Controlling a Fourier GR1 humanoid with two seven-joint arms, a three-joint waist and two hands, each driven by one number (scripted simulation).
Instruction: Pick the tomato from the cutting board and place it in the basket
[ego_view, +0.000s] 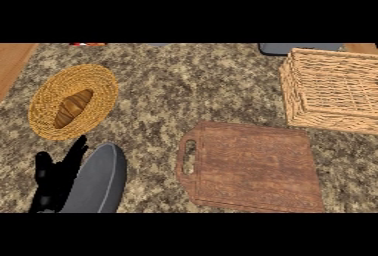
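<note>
I am resting my left hand (52, 177) at the lower left of the frame, fingers released and pointing up, grasping nothing. My right hand is not showing at all. The board (255, 170) is lying bare at the lower centre. I am seeing no tomato on it, nor in what shows of the basket (332, 120) at the upper right. At the left, a loaf (74, 107) is lying in a round woven tray (103, 82). I am judging the step unclear: with only 1 hand showing, the next move is calling for locating the tomato first.
</note>
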